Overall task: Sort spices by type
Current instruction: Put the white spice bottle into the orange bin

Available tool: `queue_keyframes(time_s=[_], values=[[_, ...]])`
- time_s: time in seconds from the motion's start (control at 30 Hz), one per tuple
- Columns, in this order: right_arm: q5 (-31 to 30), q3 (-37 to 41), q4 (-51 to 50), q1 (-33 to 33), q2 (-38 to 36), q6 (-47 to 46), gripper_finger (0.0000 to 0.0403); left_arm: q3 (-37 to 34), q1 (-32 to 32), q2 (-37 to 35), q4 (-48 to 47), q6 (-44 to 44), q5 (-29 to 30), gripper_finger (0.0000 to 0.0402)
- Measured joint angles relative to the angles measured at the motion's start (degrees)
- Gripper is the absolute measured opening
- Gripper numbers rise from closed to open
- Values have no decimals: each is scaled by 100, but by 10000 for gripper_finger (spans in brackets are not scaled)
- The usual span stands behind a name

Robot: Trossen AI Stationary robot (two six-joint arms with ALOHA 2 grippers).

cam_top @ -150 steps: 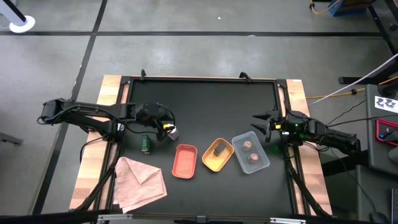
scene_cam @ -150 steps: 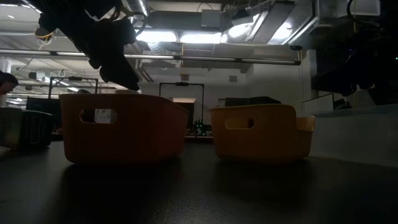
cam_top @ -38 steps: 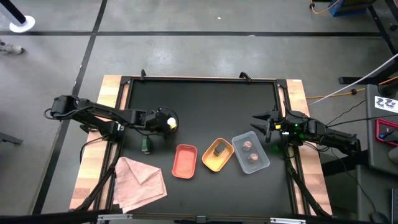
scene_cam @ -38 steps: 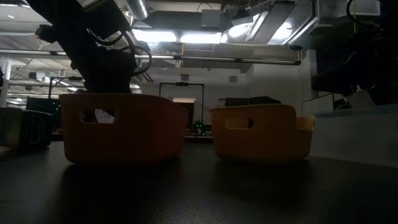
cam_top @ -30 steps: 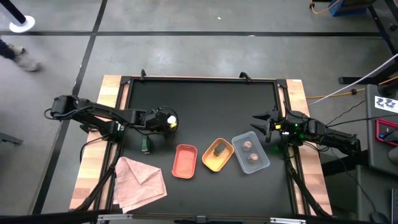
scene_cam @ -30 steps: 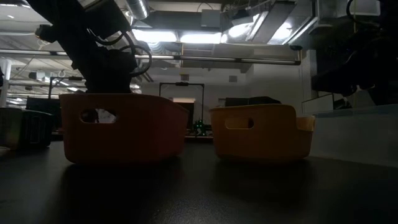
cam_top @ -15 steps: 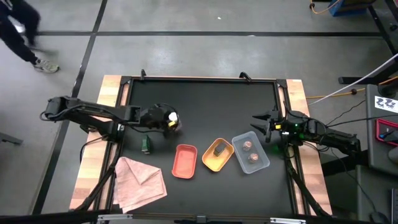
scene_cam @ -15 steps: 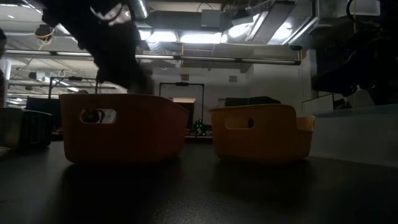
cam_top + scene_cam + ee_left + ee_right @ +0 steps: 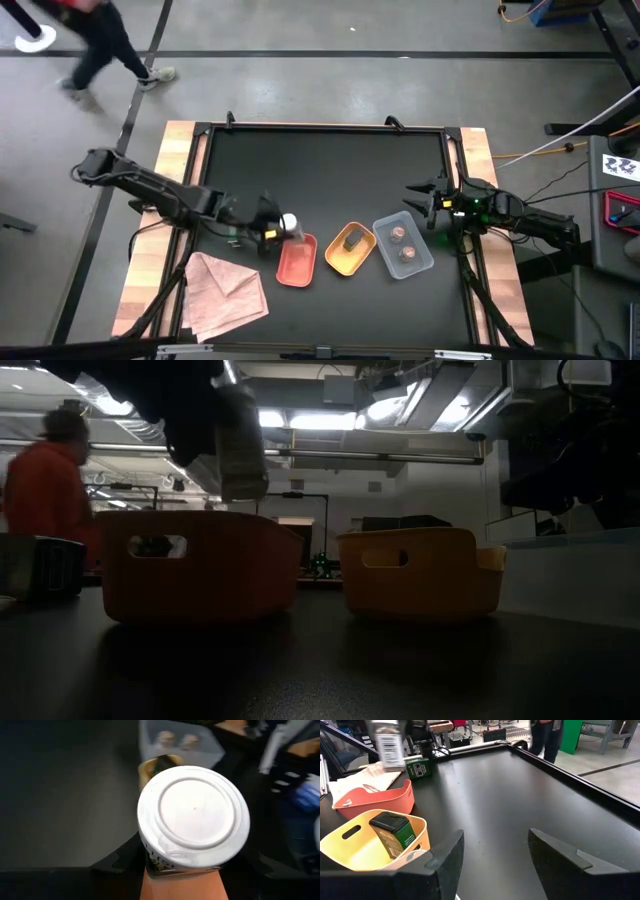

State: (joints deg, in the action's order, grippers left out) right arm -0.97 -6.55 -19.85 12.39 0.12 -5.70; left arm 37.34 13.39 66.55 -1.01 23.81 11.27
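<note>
Left gripper [image 9: 277, 228] is clamped on the small white-capped spice jar [image 9: 194, 818], carried above the far rim of the red plastic tray [image 9: 297, 262]. Placement step in hand; next, centre over the tray, lower, release. Right gripper [image 9: 428, 205] waits, jaws apart.

Black table [image 9: 330, 170] (three trays [image 9: 297, 260], pink cloth [image 9: 222, 290])

Hidden and blurred, operator:
Your left gripper [image 9: 272, 232] fingers sat hidden behind the white-capped jar [image 9: 194, 820]; a passing person [image 9: 95, 35] was blurred, cut by the frame's edge; the jar label [image 9: 387, 745] was unreadable.
</note>
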Motion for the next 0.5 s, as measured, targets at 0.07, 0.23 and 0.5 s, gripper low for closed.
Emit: queue_keyframes(time_s=[0.07, 0.23, 0.5], values=[[0, 0, 1, -1, 2, -1, 221, 0, 170, 170, 269, 4, -2, 189], [2, 0, 1, -1, 1, 0, 221, 0, 475, 746, 703, 94, 73, 189], [5, 0, 1, 0, 1, 1, 221, 0, 606, 1628, 790, 205, 227, 208]])
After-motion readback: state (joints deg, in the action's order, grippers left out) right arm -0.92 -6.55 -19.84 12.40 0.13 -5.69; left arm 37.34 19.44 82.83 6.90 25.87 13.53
